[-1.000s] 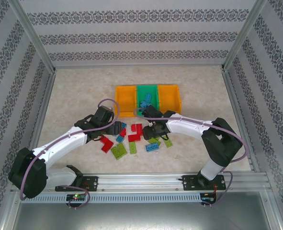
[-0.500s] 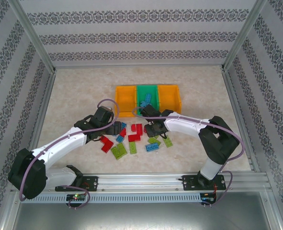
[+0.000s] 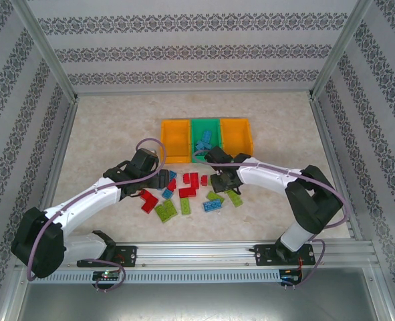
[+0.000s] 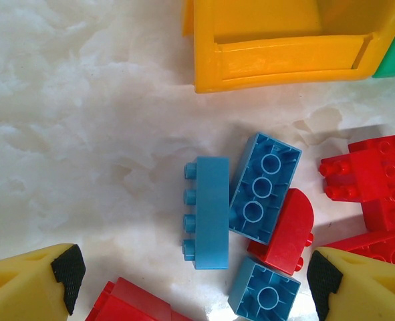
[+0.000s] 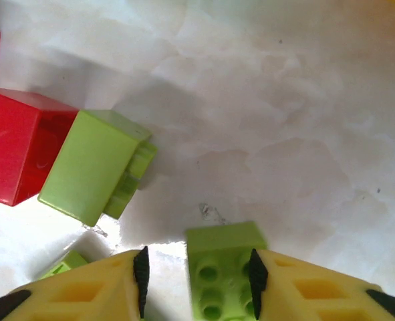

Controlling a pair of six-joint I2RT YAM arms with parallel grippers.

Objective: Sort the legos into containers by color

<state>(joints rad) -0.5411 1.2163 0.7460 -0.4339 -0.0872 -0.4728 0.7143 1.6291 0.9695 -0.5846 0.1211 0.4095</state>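
My right gripper [image 5: 198,279] stands part open around a green brick [image 5: 225,264]. One pad [image 5: 256,277] touches it and a gap shows at the other, so I judge it not yet gripped. It seems to rest on the table [image 5: 284,134], studs up, long axis along my fingers. The bins lie ahead. The green bin [image 3: 205,134] holds blue, so the orange bin [image 3: 235,136] just ahead suits. My left gripper [image 4: 194,271] hangs wide open over a blue brick [image 4: 207,212], also lengthwise.
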